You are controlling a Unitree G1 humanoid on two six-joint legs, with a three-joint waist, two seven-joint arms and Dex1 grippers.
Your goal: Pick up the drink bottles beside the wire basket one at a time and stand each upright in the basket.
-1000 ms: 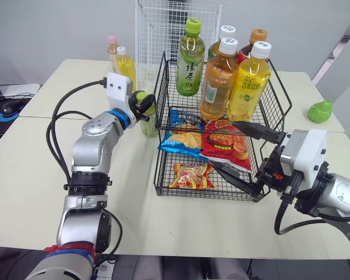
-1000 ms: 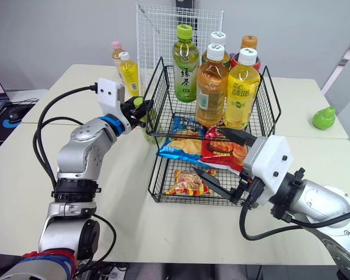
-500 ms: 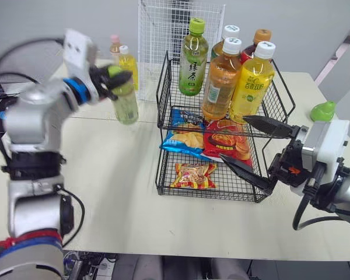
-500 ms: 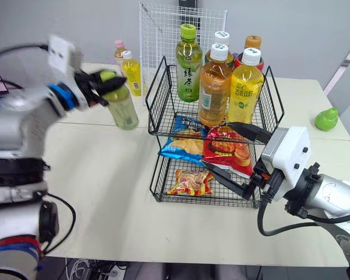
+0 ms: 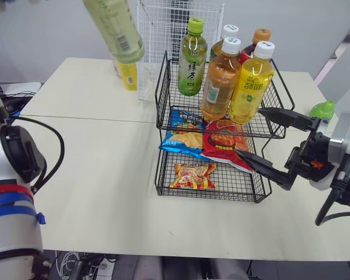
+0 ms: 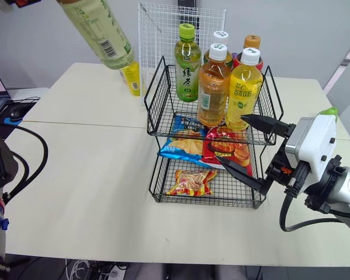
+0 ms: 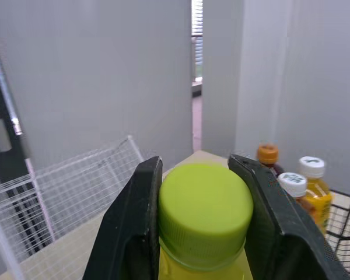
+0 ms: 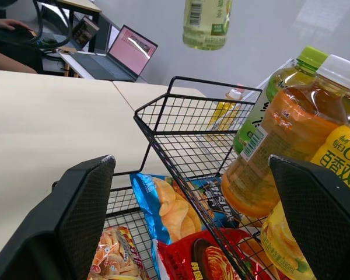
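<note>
Hanging tilted high above the counter (image 5: 87, 175), left of the basket (image 5: 161, 87), the bottle (image 5: 114, 29) is gripped at its green cap by the left gripper (image 7: 197, 169), jaws closed on either side of it. Five more drinks (image 5: 220, 79) stand upright in the basket's top tier. The right gripper (image 5: 251, 132) sits at the basket's right front corner, jaws wide, holding nothing.

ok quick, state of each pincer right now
Left pincer: shut on the green-capped bottle.
Right pincer: open, holding nothing.
</note>
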